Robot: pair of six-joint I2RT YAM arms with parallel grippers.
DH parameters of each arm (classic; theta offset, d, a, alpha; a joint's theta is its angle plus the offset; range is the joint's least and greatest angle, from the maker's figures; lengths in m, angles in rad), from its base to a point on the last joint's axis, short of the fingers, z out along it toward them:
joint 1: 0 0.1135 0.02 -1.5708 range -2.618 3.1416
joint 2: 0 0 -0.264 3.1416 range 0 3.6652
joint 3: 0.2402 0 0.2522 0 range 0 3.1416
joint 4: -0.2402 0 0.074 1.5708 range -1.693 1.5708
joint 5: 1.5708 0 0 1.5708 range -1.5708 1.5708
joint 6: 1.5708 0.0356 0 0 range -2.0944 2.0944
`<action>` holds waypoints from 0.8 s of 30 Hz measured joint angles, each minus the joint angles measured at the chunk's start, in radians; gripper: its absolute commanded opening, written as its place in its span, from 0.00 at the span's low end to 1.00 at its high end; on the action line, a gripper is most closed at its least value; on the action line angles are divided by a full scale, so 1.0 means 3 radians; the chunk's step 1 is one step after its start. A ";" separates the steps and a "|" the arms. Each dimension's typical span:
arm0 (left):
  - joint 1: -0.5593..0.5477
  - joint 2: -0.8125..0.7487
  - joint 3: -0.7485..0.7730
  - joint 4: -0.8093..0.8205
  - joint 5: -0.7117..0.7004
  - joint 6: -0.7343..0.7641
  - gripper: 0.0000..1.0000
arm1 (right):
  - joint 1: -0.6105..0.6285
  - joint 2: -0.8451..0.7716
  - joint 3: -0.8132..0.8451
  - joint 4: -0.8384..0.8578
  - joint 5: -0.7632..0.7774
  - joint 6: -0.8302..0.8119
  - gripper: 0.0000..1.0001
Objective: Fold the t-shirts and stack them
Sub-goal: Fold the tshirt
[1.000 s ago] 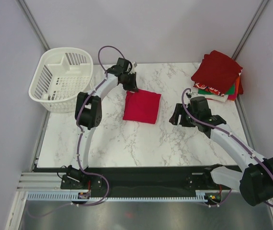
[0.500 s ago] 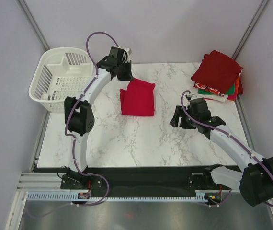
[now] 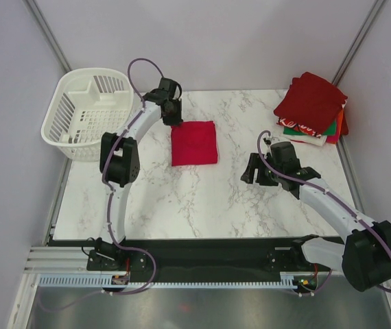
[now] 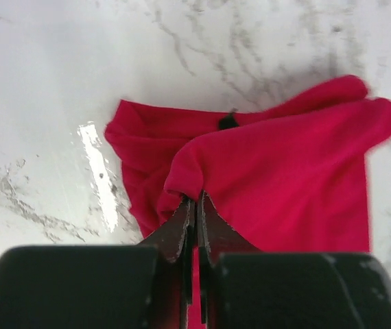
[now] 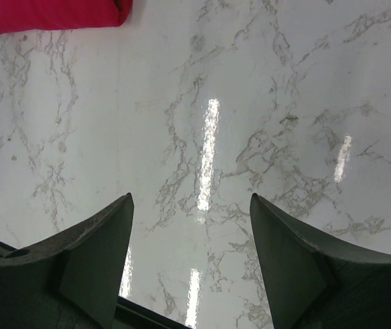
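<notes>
The bright red t-shirt (image 3: 194, 143) lies folded into a rough square on the marble table, left of centre. My left gripper (image 3: 174, 118) is at its far left corner, shut on a fold of the red cloth (image 4: 194, 171); the jaws stand pressed together on it. The shirt's edge also shows at the top left of the right wrist view (image 5: 51, 15). My right gripper (image 3: 252, 168) is open and empty over bare table to the right of the shirt. A stack of folded t-shirts (image 3: 312, 110), dark red on top with green, white and orange below, sits at the far right corner.
A white plastic slatted basket (image 3: 89, 110) stands at the far left, partly off the table edge. Grey walls close in the back and sides. The table's (image 3: 182, 205) near edge meets a black rail where the arm bases sit.
My left gripper lifted the shirt's far edge, swung it left and brought it down. The shirt now lies flatter and squarer. The right arm has hardly moved.
</notes>
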 measured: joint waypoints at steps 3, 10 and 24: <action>0.0126 0.0306 0.0134 -0.0014 0.0033 -0.0031 0.51 | 0.0000 0.0053 0.0013 0.0080 -0.0122 0.0005 0.77; 0.0300 0.0556 0.0498 -0.0061 0.0163 -0.0118 0.92 | 0.0019 0.0518 0.0326 0.0408 -0.0488 0.0122 0.76; 0.0008 -0.0902 -0.0774 -0.0139 -0.0106 -0.0295 0.52 | 0.0094 0.2895 0.2651 0.1255 -0.1099 0.0530 0.14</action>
